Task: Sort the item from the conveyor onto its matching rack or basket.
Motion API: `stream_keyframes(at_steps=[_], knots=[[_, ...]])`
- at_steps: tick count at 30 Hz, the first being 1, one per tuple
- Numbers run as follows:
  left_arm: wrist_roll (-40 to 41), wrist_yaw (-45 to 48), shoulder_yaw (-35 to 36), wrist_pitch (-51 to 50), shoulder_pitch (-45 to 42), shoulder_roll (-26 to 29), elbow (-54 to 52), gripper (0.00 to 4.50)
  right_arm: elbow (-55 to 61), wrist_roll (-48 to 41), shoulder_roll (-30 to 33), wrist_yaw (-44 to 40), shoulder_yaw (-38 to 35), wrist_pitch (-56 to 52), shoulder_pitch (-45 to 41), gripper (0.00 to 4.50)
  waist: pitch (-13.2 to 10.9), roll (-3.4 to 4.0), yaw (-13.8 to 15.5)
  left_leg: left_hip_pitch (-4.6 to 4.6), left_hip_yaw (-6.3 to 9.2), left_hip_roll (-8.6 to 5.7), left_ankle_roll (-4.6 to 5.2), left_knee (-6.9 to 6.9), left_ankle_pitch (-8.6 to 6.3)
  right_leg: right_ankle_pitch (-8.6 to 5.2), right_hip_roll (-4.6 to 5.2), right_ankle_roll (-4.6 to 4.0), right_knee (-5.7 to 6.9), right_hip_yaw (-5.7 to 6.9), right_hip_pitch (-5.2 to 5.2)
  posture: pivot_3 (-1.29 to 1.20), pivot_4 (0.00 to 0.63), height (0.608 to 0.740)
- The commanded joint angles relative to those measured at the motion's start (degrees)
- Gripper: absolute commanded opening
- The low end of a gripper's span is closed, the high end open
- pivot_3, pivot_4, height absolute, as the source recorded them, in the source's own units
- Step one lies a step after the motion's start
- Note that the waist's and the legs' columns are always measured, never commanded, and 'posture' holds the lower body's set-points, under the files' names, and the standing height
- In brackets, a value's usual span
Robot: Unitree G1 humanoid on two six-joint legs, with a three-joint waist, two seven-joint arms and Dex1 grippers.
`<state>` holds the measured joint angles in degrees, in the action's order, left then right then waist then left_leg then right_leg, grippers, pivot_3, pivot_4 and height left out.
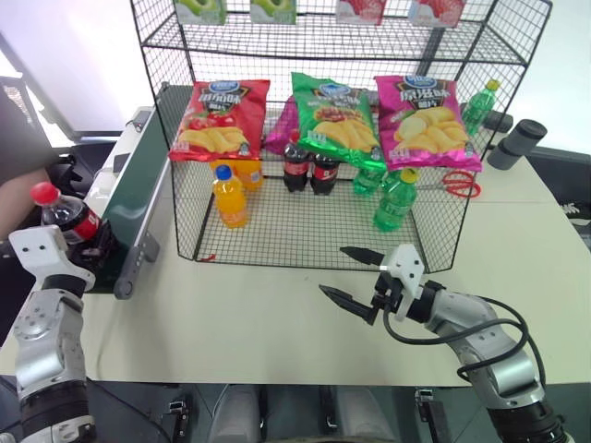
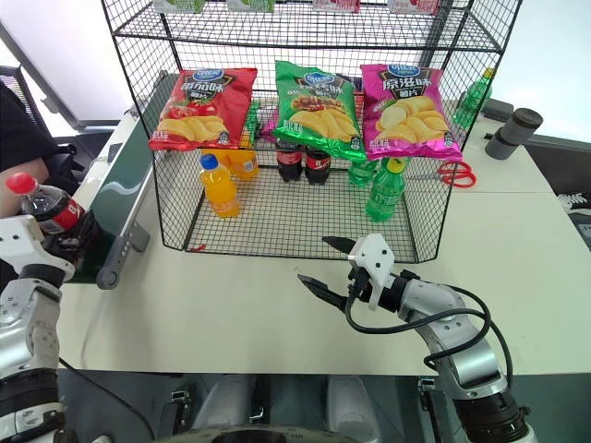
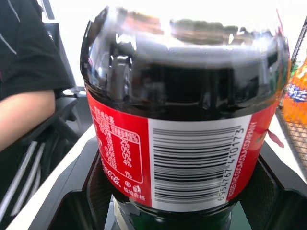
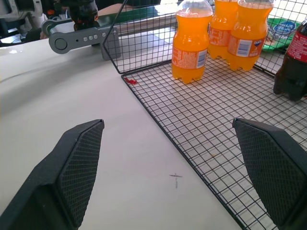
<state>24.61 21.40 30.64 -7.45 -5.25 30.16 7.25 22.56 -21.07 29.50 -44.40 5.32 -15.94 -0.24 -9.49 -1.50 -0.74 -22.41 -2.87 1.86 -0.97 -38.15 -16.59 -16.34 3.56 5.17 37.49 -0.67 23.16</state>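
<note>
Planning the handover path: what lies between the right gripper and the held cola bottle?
Bare tabletop from the right gripper to the conveyor end beside the cola bottle, per the left eye view.

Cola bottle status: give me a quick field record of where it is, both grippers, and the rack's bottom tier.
item: small plastic cola bottle with red cap and red label, upright at the near end of the dark green conveyor belt
left gripper: shut on the cola bottle
right gripper: open, empty, over the pale table in front of the rack
rack: tall black wire-mesh rack, crisp bags hung on front
bottom tier: orange-drink bottles, two cola bottles, green bottles
</note>
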Motion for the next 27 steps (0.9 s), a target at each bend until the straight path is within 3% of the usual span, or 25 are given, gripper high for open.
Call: stream_keyframes(at_steps=[1, 6, 10, 14, 19, 27], knots=[[7.45, 7.88, 2.43, -4.49, -1.22, 6.73, -9.78, 2.96, 2.56, -1.98, -0.22, -0.56, -0.76, -0.07, -0.65, 4.5, 0.02, -0.16, -0.01, -0.02, 0.02, 0.01, 0.0, 0.0, 0.0, 0.0, 0.0, 0.0, 0.0, 0.03, 0.01, 0.0, 0.15, 0.74], [18.46, 18.9, -2.95, -18.22, 1.11, 13.56, -22.43, 2.96, 3.34, -6.99, -0.68, -0.61, -2.09, -4.14, -3.51, 4.5, 0.0, -0.1, -0.16, -0.05, 0.01, -0.02, -0.02, 0.02, -0.01, -0.01, 0.16, -0.04, -0.15, 0.0, -0.02, 0.0, 0.15, 0.74], [19.16, 21.82, -12.06, -23.2, -0.05, 14.35, -29.45, 2.96, 4.99, -10.83, -0.78, 0.16, -2.79, -7.96, -5.96, 4.5, -0.04, 0.02, -0.14, -0.04, 0.01, -0.06, -0.03, 0.05, -0.02, -0.1, 0.24, -0.21, -0.19, 0.0, -0.03, 0.0, 0.15, 0.74], [16.07, 24.36, -21.22, -22.65, -3.91, 12.04, -30.24, 2.96, 6.93, -13.41, -0.98, 1.48, -2.94, -11.14, -7.69, 4.5, -0.05, 0.04, -0.21, -0.05, 0.01, -0.03, -0.03, 0.14, -0.01, -0.09, 0.18, -0.2, -0.17, 0.0, 0.04, 0.0, 0.15, 0.74], [9.76, 28.35, -33.48, -18.13, -12.87, 4.07, -24.95, 2.96, 9.88, -17.07, -1.93, 4.6, -3.03, -16.1, -9.71, 4.5, -0.06, 0.05, 0.19, -0.08, -0.01, -0.06, -0.01, 0.1, 0.0, -0.01, 0.08, -0.05, -0.17, 0.0, 0.03, 0.0, 0.15, 0.74], [3.36, 35.06, -41.28, -11.27, -17.11, -1.73, -20.06, 2.96, 10.8, -18.13, -4.81, 8.77, -2.34, -18.97, -11.54, 4.5, -0.06, 0.05, -0.09, -0.12, -0.06, -0.02, 0.04, 0.04, -0.01, 0.0, -0.32, -0.01, -0.18, -0.06, 0.08, 0.0, 0.15, 0.74]])
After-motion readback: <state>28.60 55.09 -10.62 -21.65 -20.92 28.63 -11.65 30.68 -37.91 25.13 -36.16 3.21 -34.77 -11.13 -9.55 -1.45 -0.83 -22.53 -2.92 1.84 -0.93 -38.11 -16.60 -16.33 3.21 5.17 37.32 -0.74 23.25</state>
